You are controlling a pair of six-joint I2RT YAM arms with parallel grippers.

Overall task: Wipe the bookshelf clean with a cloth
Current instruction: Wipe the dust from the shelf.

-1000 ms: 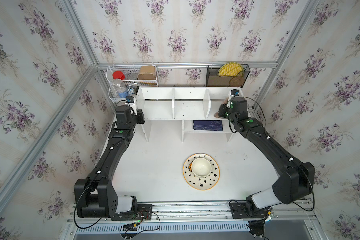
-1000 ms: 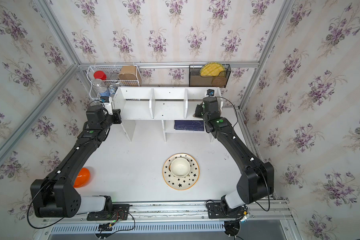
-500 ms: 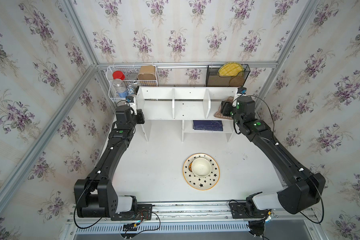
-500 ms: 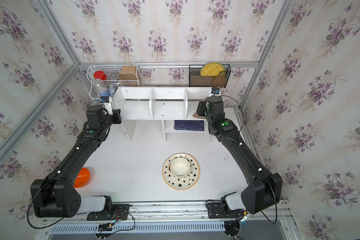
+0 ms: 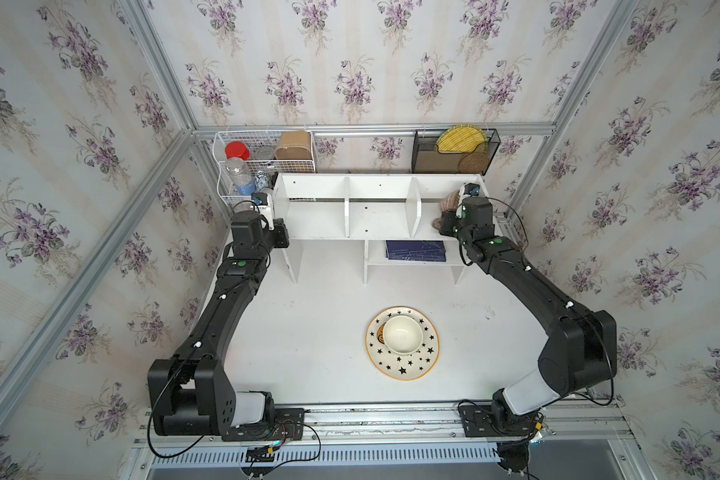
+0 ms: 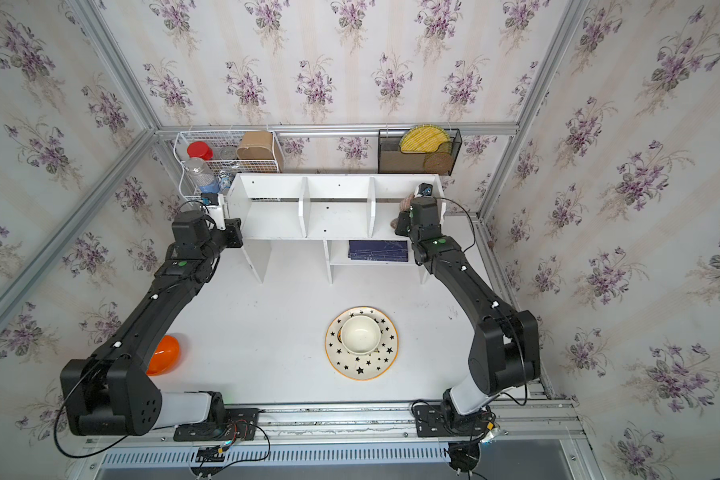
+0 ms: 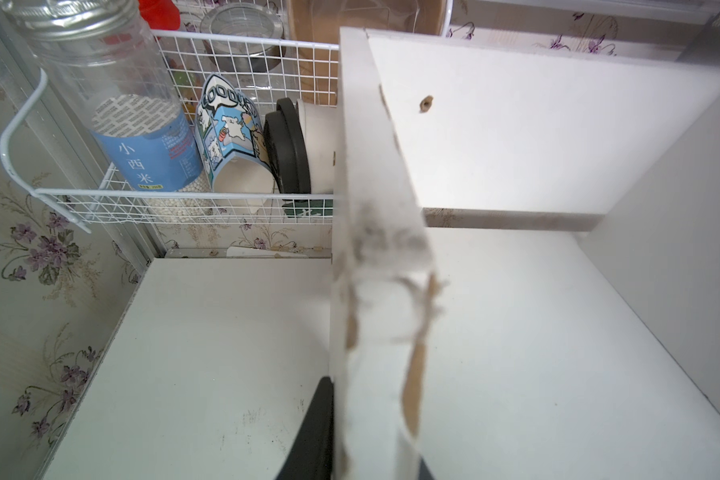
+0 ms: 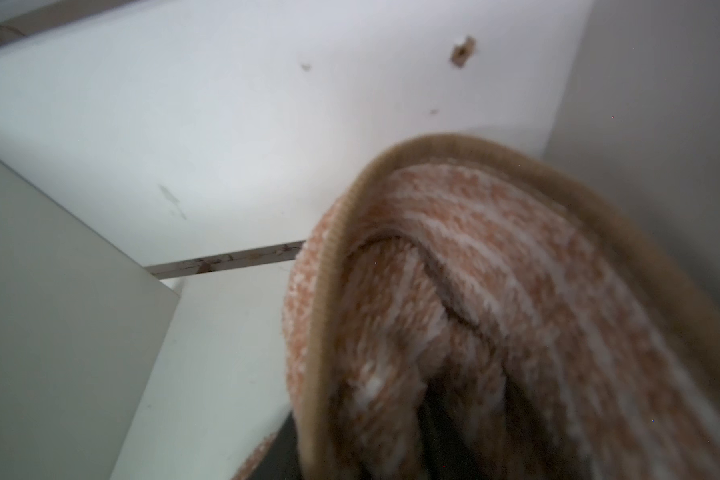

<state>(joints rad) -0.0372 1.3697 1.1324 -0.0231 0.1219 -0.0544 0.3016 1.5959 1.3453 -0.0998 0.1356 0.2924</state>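
The white bookshelf (image 5: pixel 375 216) (image 6: pixel 337 216) stands at the back of the table in both top views. My left gripper (image 5: pixel 270 208) (image 7: pixel 371 415) is shut on the shelf's left side wall (image 7: pixel 375 257), one black finger (image 7: pixel 314 428) on its outer face. My right gripper (image 5: pixel 461 204) (image 8: pixel 412 436) is inside the right upper compartment, closing on the pinkish-tan striped cloth (image 5: pixel 449 202) (image 6: pixel 405 203) (image 8: pixel 495 291). The cloth is bunched over the jaws and hides most of them. It lies close to the compartment's back panel (image 8: pixel 267 124) and right wall.
A dark blue book (image 5: pixel 415 250) lies on the lower shelf. A white wire basket (image 5: pixel 262 158) with jars hangs at back left, a black mesh rack (image 5: pixel 454 151) at back right. A star-patterned plate (image 5: pixel 402 365) holds a bowl. An orange object (image 6: pixel 165 355) lies beside the left arm.
My right gripper moved toward the shelf's right wall and deeper into the right compartment, and the cloth moved with it. The left arm has not moved.
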